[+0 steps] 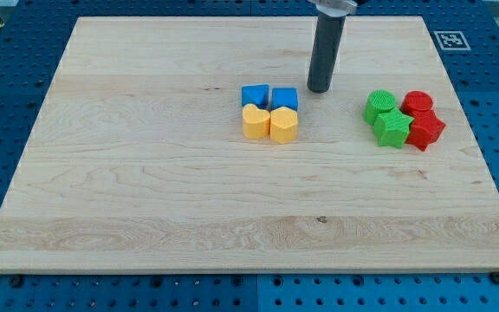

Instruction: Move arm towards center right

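Note:
My tip [319, 88] rests on the wooden board [145, 191] just right of and slightly above the middle cluster. That cluster holds two blue blocks, one on the left [254, 94] and one on the right [285, 97], with a yellow heart-shaped block [255, 123] and a yellow hexagonal block [283, 125] below them, all touching. At the view's right sits a second cluster: a green round block [379, 104], a green star-shaped block [392, 128], a red round block [418, 102] and a red star-shaped block [425, 130]. The tip lies between the two clusters, nearer the blue blocks.
The board lies on a blue perforated table [492, 87]. A black and white marker tag [450, 40] sits at the board's top right corner.

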You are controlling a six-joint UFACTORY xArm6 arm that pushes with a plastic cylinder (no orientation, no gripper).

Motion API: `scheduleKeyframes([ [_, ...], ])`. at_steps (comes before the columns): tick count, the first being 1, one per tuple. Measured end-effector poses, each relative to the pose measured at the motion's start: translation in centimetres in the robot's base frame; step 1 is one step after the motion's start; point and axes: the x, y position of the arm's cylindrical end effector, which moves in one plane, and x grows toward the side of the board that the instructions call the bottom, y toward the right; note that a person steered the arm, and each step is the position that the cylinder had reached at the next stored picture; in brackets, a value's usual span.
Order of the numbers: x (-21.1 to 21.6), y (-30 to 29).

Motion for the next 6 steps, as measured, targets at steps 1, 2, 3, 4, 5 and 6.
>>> scheduleKeyframes([
  [1,0.0,0.0],
  [2,0.5,0.0],
  [3,0.6,0.0],
  [4,0.3,0.0],
  [5,-1.7,0.0],
  [6,-3.1,1.9],
])
